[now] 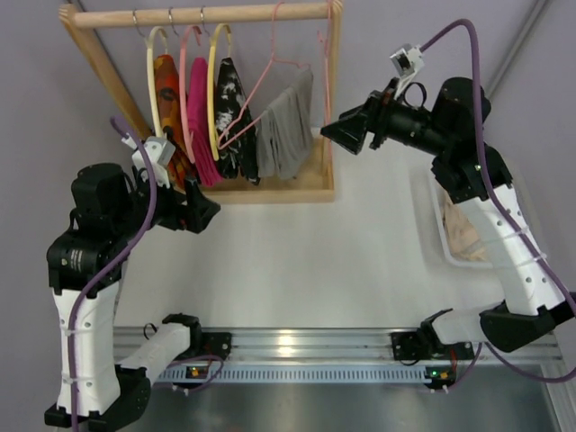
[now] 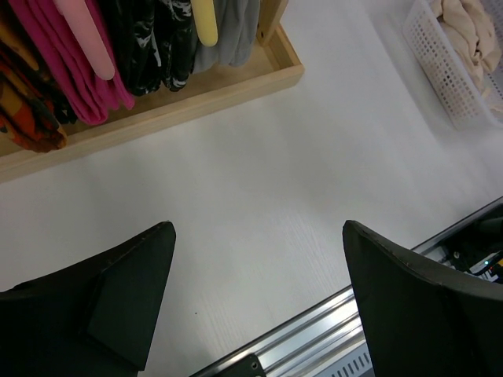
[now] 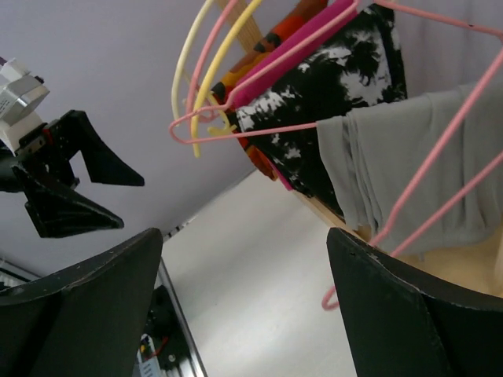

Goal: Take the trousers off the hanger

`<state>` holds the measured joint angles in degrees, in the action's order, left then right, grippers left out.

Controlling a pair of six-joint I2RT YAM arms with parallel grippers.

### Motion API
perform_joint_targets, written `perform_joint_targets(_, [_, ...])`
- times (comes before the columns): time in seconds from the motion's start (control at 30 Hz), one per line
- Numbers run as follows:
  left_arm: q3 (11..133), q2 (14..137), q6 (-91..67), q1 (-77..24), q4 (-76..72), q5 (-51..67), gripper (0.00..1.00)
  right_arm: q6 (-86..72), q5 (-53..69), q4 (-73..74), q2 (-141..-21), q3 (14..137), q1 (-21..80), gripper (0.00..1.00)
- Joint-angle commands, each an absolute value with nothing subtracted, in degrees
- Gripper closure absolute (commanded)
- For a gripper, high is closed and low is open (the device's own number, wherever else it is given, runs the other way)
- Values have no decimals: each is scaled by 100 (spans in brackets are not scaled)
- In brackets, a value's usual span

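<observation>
The grey trousers [image 1: 286, 126] hang folded over the bottom bar of the thin pink hanger [image 1: 266, 79], at the right end of the wooden rack's rail. My right gripper [image 1: 328, 131] is open and empty, level with the trousers and just to their right, its tips near the rack's right post. In the right wrist view the trousers [image 3: 409, 173] and the hanger's bar [image 3: 267, 129] lie beyond its spread jaws [image 3: 244, 236]. My left gripper [image 1: 212, 211] is open and empty, high above the table in front of the rack's left part; its view [image 2: 258, 236] shows only table between the jaws.
The rack [image 1: 270, 191] also holds orange [image 1: 166, 85], magenta [image 1: 200, 117] and black-and-white [image 1: 232, 108] garments on thick looped hangers. A white basket [image 1: 443, 236] with a beige cloth bundle [image 1: 466, 229] stands at the right. An aluminium rail [image 1: 297, 342] runs along the near edge.
</observation>
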<state>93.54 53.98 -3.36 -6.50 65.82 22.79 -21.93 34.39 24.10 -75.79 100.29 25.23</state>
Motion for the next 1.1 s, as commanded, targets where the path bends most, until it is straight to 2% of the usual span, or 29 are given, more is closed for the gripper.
perform_joint_targets(0.0, [9536, 5317, -650, -615, 6021, 2373, 7, -3075, 2788, 1346, -7742, 10433, 3110, 17])
perform_joint_targets(0.07, [9597, 5335, -668, -606, 6012, 2373, 7, -3582, 2288, 978, -7996, 10424, 3339, 24])
perform_joint_targets(0.33, [9720, 5326, -721, -571, 6003, 2373, 7, -5096, 1547, 782, -9183, 10968, 3964, 28])
perform_joint_targets(0.63, [9861, 5256, -852, -554, 5924, 2452, 6, -5546, 1275, 642, -9966, 11417, 4078, 31])
perform_joint_targets(1.0, [9817, 5186, -852, -554, 5915, 2443, 6, -5616, 1011, 422, -10643, 12172, 4245, 41])
perform_joint_targets(1.07, [9835, 5186, -853, -554, 5915, 2443, 6, -5590, 967, 404, -10766, 12217, 4245, 47])
